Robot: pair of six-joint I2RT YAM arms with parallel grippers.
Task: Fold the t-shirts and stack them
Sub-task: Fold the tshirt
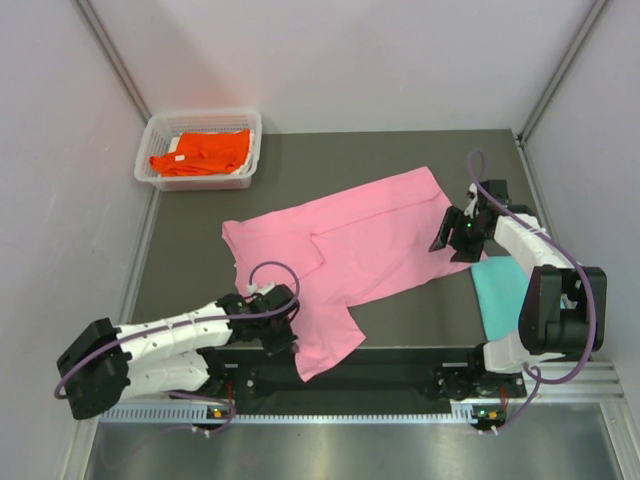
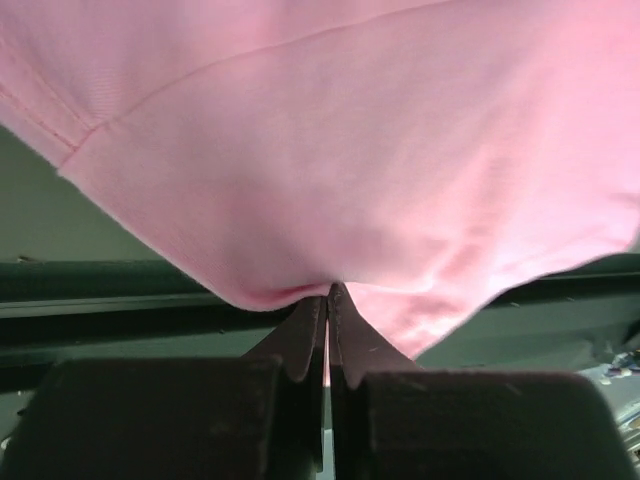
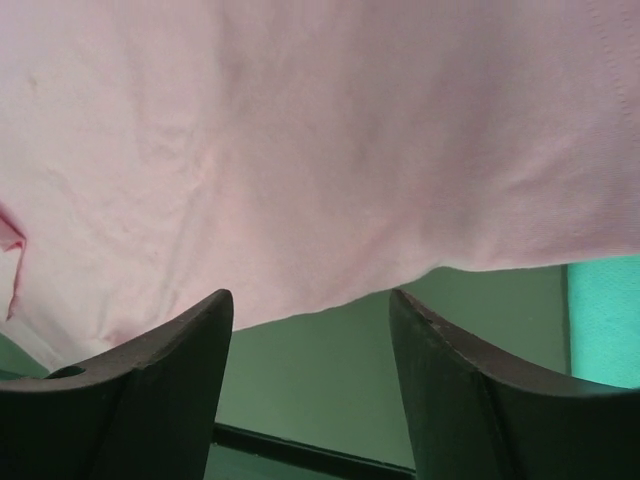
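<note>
- Fabric covered only a modest part of the overhead view: the pink t-shirt (image 1: pixel 350 255) lay spread flat and slanting across the middle of the table (image 1: pixel 190 270), with one corner reaching the near edge.
- The orange t-shirt (image 1: pixel 203 150) sat in the white basket (image 1: pixel 160 125) at the far left corner. The teal t-shirt (image 1: pixel 500 290) lay at the near right, partly under the right arm.
- Seen from above, the left gripper (image 1: pixel 285 320) sat at the pink t-shirt's near left edge, and the right gripper (image 1: pixel 455 235) at its right edge, just beside the teal one.
- On the left wrist camera, the left gripper (image 2: pixel 328 295) had its fingers pressed together on a pinch of pink hem. The cloth (image 2: pixel 350 150) bunched right at the tips.
- On the right wrist camera, the right gripper (image 3: pixel 310 298) stood with its fingers wide apart and held nothing. The pink edge (image 3: pixel 320 150) lay just beyond the tips over bare table, with teal (image 3: pixel 605 320) at the right.
- To my eye, the fold of the pink t-shirt was only beginning, with one side seized and the other free.
- The next move called for the right fingers to slide onto the hem and close, so both arms could lift evenly. A pull from the left alone would likely drag the cloth askew.
</note>
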